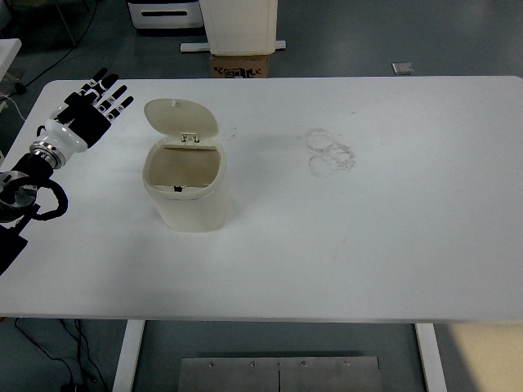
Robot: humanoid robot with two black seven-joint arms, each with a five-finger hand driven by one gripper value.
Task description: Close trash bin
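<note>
Cream plastic trash bin (186, 186) stands open; left hand (88, 113), fingers (114, 95) spread empty, should press hinged round lid (181, 118) forward and down.

White desk (392, 245) filling most of the view; faint ring-shaped smudges (329, 153) on its surface right of centre; cardboard box (241, 65) on the floor beyond the far edge; cream cabinet (241, 24) above it; small grey square (401, 68) on the floor; metal plate (279, 373) under the near edge

The left arm (33, 163) reaches in from the left edge, its forearm angled up and away. The left hand (91, 109) is flat, fingers extended and slightly spread, holding nothing.
</note>
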